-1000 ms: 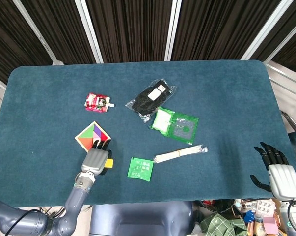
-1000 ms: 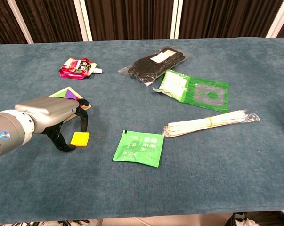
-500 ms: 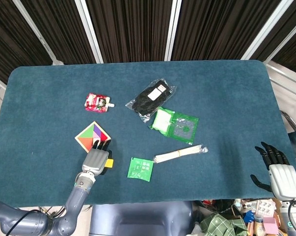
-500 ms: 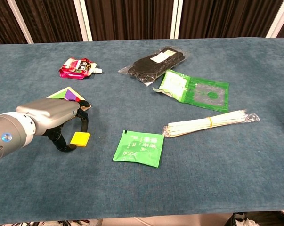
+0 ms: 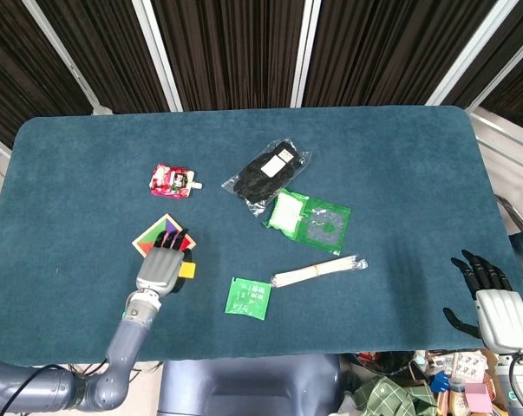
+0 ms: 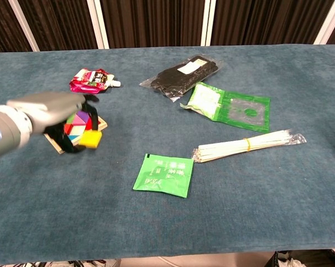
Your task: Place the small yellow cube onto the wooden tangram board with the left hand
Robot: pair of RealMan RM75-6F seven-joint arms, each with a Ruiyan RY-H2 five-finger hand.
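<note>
My left hand (image 5: 161, 267) (image 6: 49, 110) holds the small yellow cube (image 5: 186, 269) (image 6: 89, 139) between thumb and fingers, raised off the cloth. The cube hangs at the near right edge of the wooden tangram board (image 5: 147, 239) (image 6: 78, 122), whose coloured pieces are partly hidden under the hand. In the head view the fingers reach over the board's near corner. My right hand (image 5: 489, 297) rests off the table's near right corner, its fingers apart and nothing in it; the chest view does not show it.
A red pouch (image 5: 174, 180) (image 6: 90, 80) lies beyond the board. A black packet (image 5: 265, 171), a green zip bag (image 5: 310, 217) and a bundle of white sticks (image 5: 320, 270) occupy the middle. A green sachet (image 5: 248, 298) (image 6: 163, 175) lies right of the cube.
My left hand has closed on the yellow cube, lifted it off the cloth and carried it away from me toward the tangram board. The right hand has stayed still.
</note>
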